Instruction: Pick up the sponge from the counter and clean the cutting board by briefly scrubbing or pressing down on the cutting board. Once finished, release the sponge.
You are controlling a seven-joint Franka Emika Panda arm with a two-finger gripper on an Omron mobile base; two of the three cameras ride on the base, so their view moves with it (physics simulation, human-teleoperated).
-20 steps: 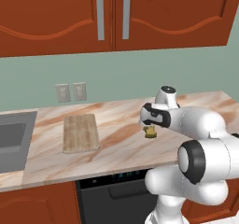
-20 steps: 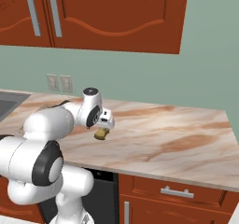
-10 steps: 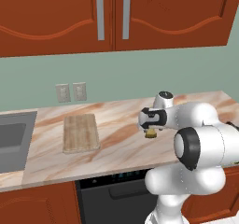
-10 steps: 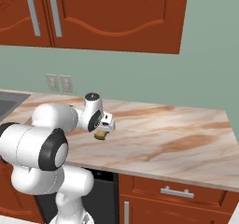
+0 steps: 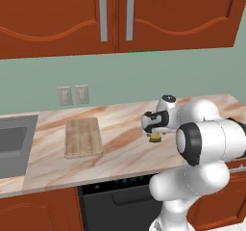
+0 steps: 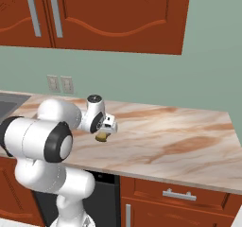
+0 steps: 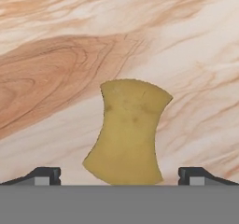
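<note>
The mustard-yellow sponge (image 7: 128, 132) lies flat on the marbled counter (image 7: 56, 78), its near end between my two finger tips. My gripper (image 7: 119, 175) is open, one tip on each side of the sponge's near end, with nothing held. From the base, the gripper (image 5: 154, 132) hangs straight down just over the sponge (image 5: 154, 138), a good way right of the light-tan cutting board (image 5: 83, 136). From the other side the gripper (image 6: 103, 131) also stands right above the sponge (image 6: 101, 137).
A grey sink (image 5: 12, 148) is set into the counter (image 5: 125, 150) left of the board. Wall outlets (image 5: 73, 95) sit behind the board, and red-brown cabinets (image 5: 115, 13) hang overhead. A long stretch of counter (image 6: 179, 136) runs to the right of the sponge.
The hand has stayed over the sponge with its jaws wide. The arm's elbow has moved up and farther from the cameras.
</note>
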